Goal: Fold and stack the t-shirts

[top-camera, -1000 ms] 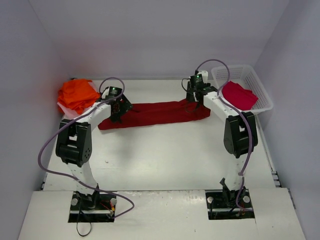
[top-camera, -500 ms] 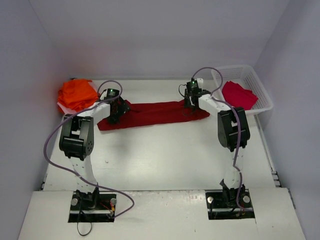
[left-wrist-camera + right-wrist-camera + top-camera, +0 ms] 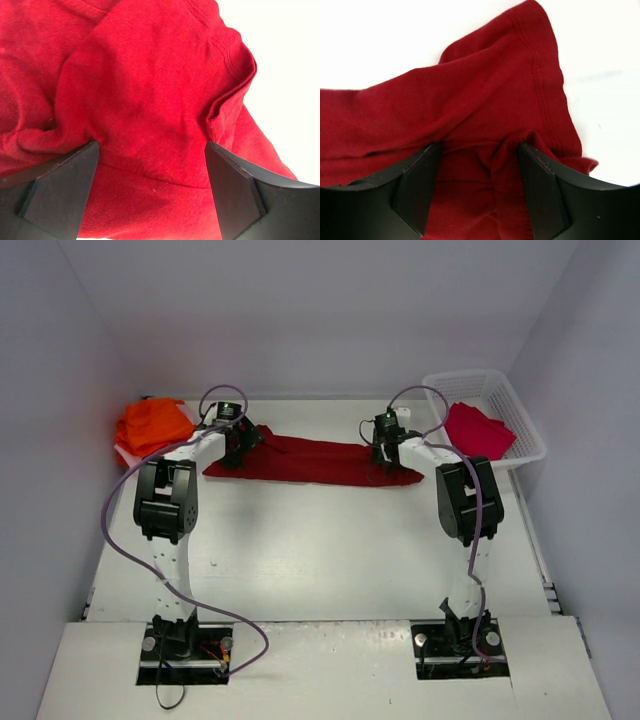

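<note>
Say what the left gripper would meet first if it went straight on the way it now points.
The dark red t-shirt; the left gripper points straight at it, fingers astride the cloth, possibly already touching.

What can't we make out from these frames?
- Top view: left gripper and right gripper too small, tips covered by their own wrists.
- Top view: orange pile, shirt count unreadable, layers overlap.
- Top view: crimson shirt in the basket, folded or bunched, too small to tell.
- Wrist views: dark red shirt cut off by frame edges; cloth under the fingers hidden.
</note>
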